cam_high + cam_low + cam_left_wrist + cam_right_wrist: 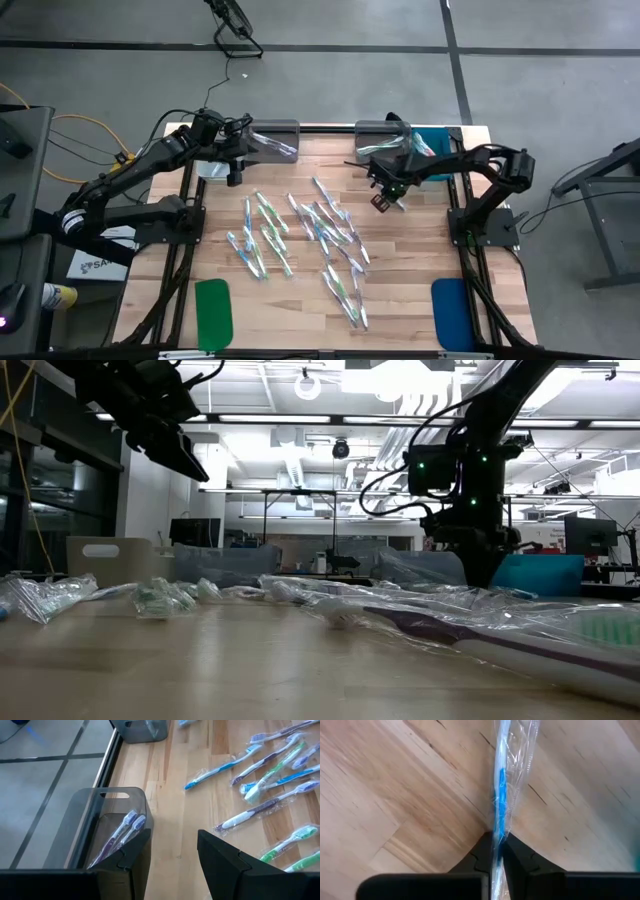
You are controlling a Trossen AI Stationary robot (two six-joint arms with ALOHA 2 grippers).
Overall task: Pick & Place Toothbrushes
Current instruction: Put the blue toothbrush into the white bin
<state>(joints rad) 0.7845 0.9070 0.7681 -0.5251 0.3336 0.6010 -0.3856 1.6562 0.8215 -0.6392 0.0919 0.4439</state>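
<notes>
Many clear-wrapped toothbrushes point(310, 235) lie scattered on the middle of the wooden table point(400, 300). My right gripper point(497, 847) points down at the table's far right part point(384, 198) and is shut on a blue wrapped toothbrush point(500, 795). My left gripper point(172, 855) hovers open above the near edge of the far left grey bin point(107, 807). Two purple toothbrushes point(125, 827) lie inside that bin, with nothing between the left fingers. My right gripper pinches the blue toothbrush's wrapped handle point(498, 827) between its two fingers point(479, 854), coming from above and pointing down. The fingers lie across the handle. The rest of the toothbrush runs out from the fingers close over the table boards; whether it still rests on them I cannot tell.
A second grey bin point(385, 135) stands at the far edge beside my right arm, with a teal object point(432, 142) to its right. A green pad point(213, 310) and a blue pad point(450, 310) lie near the front corners.
</notes>
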